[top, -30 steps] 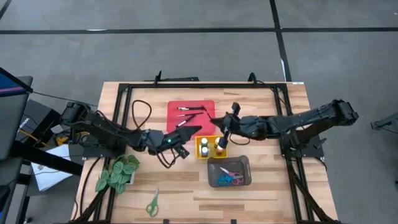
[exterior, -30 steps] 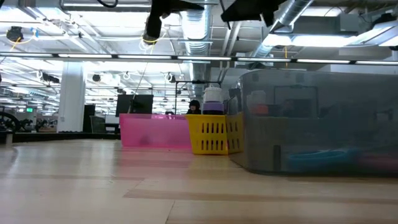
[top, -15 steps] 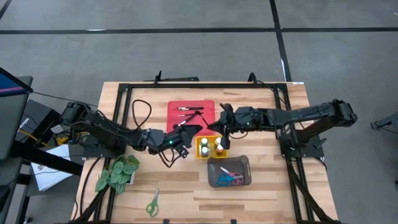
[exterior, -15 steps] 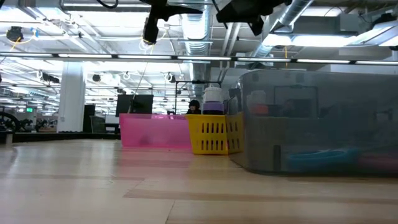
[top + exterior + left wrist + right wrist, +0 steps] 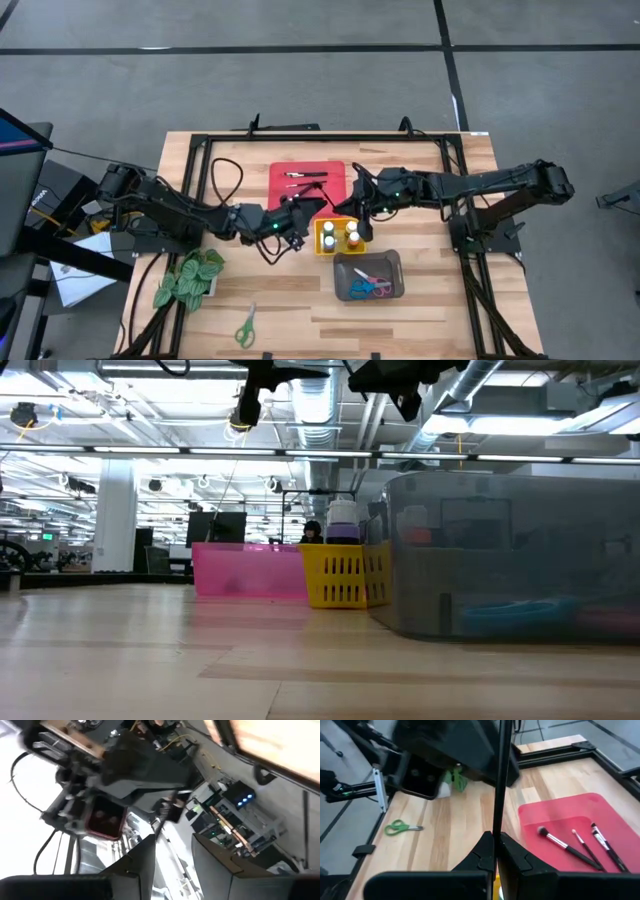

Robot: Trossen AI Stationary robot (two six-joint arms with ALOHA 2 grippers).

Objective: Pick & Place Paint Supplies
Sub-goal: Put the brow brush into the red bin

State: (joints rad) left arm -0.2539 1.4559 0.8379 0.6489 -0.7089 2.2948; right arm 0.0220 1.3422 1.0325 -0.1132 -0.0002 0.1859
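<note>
My right gripper (image 5: 351,206) (image 5: 496,843) hangs over the near right corner of the red tray (image 5: 280,172) and is shut on a thin dark paintbrush (image 5: 499,775). My left gripper (image 5: 318,206) (image 5: 172,851) faces it from the table's left and is open. Its fingers stand near the brush. Whether they touch it, I cannot tell. Several more brushes (image 5: 305,179) lie in the red tray. Small paint bottles (image 5: 340,235) stand in the yellow tray. Pink and blue scissors (image 5: 368,287) lie in the grey tray. My right gripper pinches the paintbrush's thin dark handle (image 5: 495,827) between its two fingers. The handle stands across the fingertips and sticks up from them. The brush is lifted clear above the table and the trays.
Green scissors (image 5: 245,325) lie on the wood near the table's front left. A green leafy plant (image 5: 190,276) lies at the left edge. A black frame (image 5: 330,138) runs along the table's far side. The yellow tray (image 5: 318,249) and grey tray (image 5: 395,262) sit below the grippers.
My right gripper has stayed about where it was, up close to my left gripper over the red tray's near right corner. My left gripper has stayed about where it was.
</note>
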